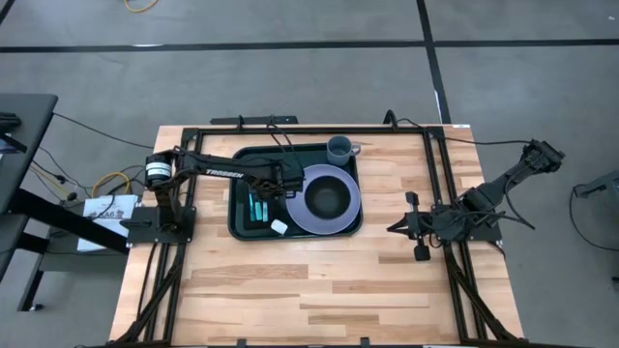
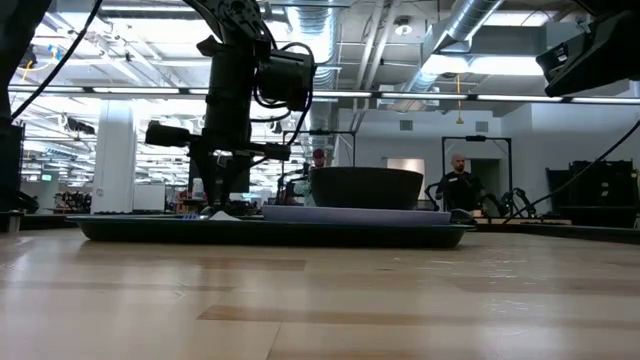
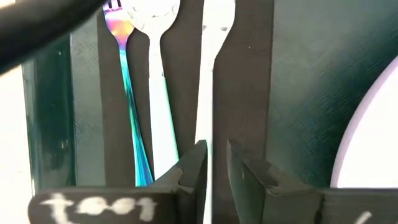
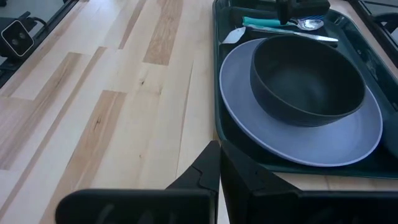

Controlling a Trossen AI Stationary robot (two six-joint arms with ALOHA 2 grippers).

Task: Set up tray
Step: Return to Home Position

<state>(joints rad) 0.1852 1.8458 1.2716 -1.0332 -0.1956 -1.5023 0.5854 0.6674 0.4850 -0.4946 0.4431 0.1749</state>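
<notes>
The dark green tray (image 1: 242, 164) lies at the table's middle. On it sit a lilac plate (image 1: 350, 208) with a dark bowl (image 1: 328, 198), a grey-blue cup (image 1: 339, 150) at the tray's far right corner, and a black napkin (image 3: 112, 124) on its left part. An iridescent fork (image 3: 127, 99), a spoon (image 3: 155, 15) and a silver knife (image 3: 219, 43) lie side by side on the napkin. My left gripper (image 3: 216, 168) is down over the napkin (image 2: 220, 205), fingers nearly together about the knife's handle. My right gripper (image 4: 217, 163) is shut, raised at the table's right side. My left gripper has the knife's handle (image 3: 205, 124) between its two fingers, which come down on it from above and stand on either side of it, across its length. The knife lies flat on the black napkin, with its blade reaching away beyond the fingertips.
A small white scrap (image 1: 279, 226) lies on the tray's near left part. Bare wood (image 1: 319, 280) stretches from the tray to the table's near edge. Black frame rails (image 1: 440, 174) run along the table's sides. People stand in the room behind (image 2: 458, 180).
</notes>
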